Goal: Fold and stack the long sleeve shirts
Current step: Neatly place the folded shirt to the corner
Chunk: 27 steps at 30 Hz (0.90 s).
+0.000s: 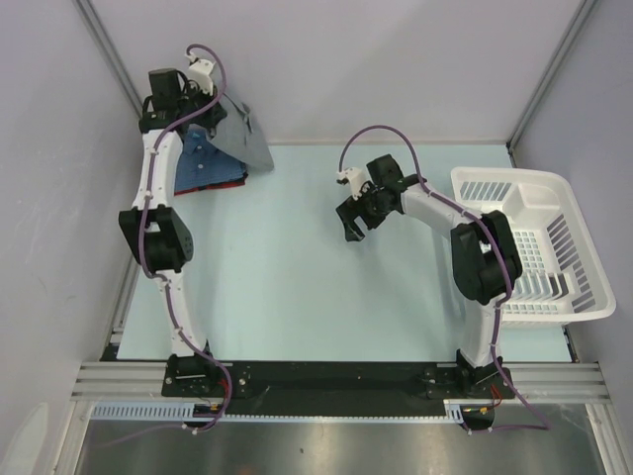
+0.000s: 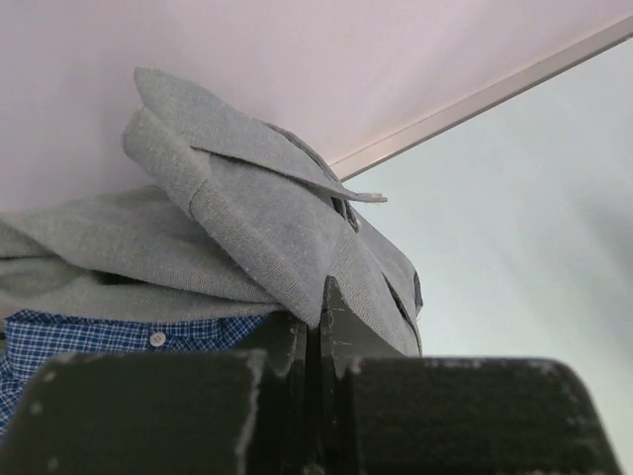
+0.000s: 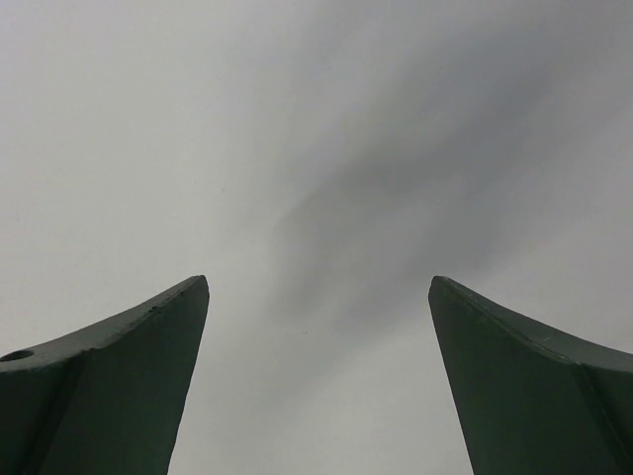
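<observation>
A stack of long sleeve shirts lies at the table's far left corner. The plain grey shirt (image 1: 245,139) is on top, over the blue checked one (image 1: 201,158), and a dark red edge (image 1: 210,184) shows underneath. My left gripper (image 1: 203,117) reaches over the stack. In the left wrist view it (image 2: 316,309) is shut on a fold of the grey shirt (image 2: 247,218), with the blue checked shirt (image 2: 89,336) just below. My right gripper (image 1: 354,226) hovers over the middle of the table. It stands open (image 3: 318,282) with only bare table between its fingers.
A white slatted basket (image 1: 504,178) stands at the right edge of the table, next to the right arm. Walls close in the table at the back and on both sides, and the shirt stack sits tight against the back left corner.
</observation>
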### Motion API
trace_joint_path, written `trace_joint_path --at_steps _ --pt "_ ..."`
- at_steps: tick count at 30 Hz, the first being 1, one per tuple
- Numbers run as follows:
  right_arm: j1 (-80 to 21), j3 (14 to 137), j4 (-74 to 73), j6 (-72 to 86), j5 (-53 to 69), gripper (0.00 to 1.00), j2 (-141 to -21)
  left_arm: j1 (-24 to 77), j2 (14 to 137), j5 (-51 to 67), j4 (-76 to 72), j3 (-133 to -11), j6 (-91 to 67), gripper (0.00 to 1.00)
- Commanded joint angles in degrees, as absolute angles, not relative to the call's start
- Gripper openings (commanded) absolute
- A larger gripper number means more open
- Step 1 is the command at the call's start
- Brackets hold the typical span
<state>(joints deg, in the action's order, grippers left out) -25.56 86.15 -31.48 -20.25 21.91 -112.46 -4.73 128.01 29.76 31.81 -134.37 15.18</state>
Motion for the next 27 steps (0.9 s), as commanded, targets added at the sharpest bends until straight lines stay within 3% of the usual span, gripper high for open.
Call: trace_joint_path --at_steps 1,15,20,22,27 --pt "-25.93 88.59 -30.67 -21.27 21.53 1.00 -110.83 -5.01 122.34 32.17 28.56 -136.15 18.71 0.00" --pt "-26.28 87.98 -30.50 -21.27 20.92 1.00 -110.30 -13.88 124.98 42.18 30.23 -134.47 22.94 0.03" --pt "-26.28 87.98 -30.50 -21.18 21.00 1.00 -110.65 -17.66 129.02 42.98 30.15 -134.56 22.94 0.08" --pt "-26.19 88.15 -30.59 -21.18 20.92 1.00 -110.74 -18.72 130.34 42.72 30.06 -134.56 23.37 0.19" --pt "-26.28 88.24 -30.67 -21.09 20.65 1.00 -110.65 -22.06 133.85 42.80 27.08 -134.91 21.71 0.26"
